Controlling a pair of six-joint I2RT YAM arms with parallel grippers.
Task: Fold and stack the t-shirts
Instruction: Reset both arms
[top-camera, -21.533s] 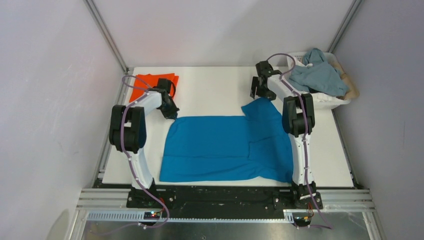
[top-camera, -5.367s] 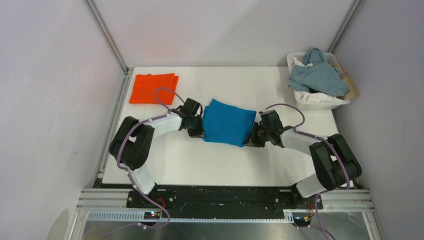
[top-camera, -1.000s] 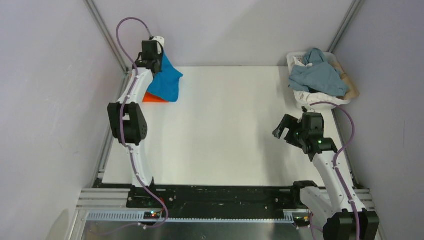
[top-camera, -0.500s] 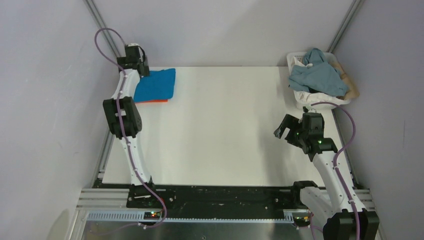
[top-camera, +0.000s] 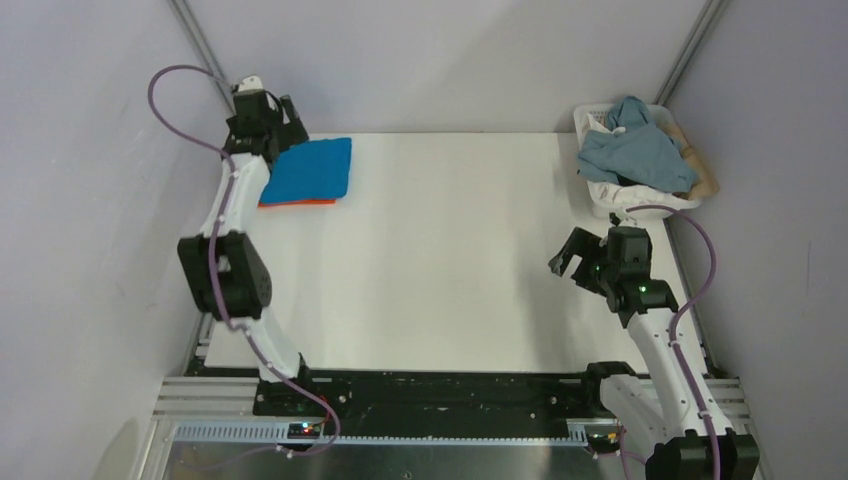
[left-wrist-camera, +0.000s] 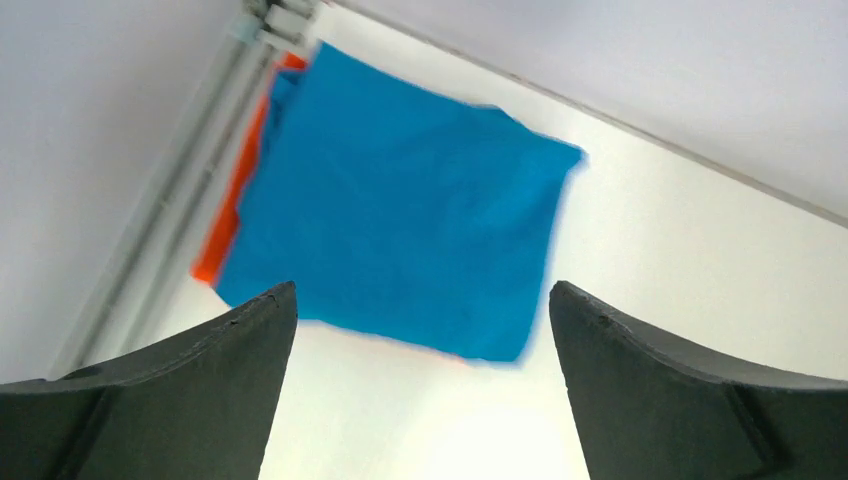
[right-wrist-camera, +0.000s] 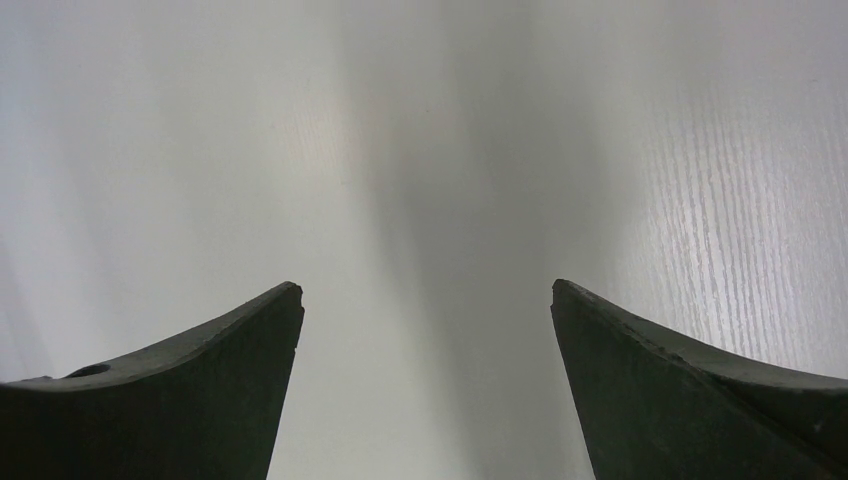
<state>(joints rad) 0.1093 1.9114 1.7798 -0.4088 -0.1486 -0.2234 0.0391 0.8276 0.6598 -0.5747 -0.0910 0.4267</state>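
Observation:
The bright blue t-shirt (top-camera: 312, 170) lies folded flat at the table's far left corner, on top of the folded orange t-shirt (top-camera: 298, 203), of which only a thin edge shows. In the left wrist view the blue t-shirt (left-wrist-camera: 400, 205) covers the orange t-shirt (left-wrist-camera: 232, 205) except for a strip along its left side. My left gripper (top-camera: 291, 117) (left-wrist-camera: 422, 288) hangs open above and behind the stack, touching neither shirt. My right gripper (top-camera: 567, 257) (right-wrist-camera: 425, 286) is open over bare table at the right, holding nothing.
A white laundry basket (top-camera: 644, 205) stands at the far right corner with a grey-blue garment (top-camera: 635, 150) heaped in it. Metal frame rails (top-camera: 212, 290) run along the table's left side, close beside the stack. The white table (top-camera: 450, 260) spreads between the arms.
My left gripper opened and let go of the blue t-shirt, which dropped flat onto the orange one. The left arm then drew back toward the far left corner. The right arm rose and moved to the right.

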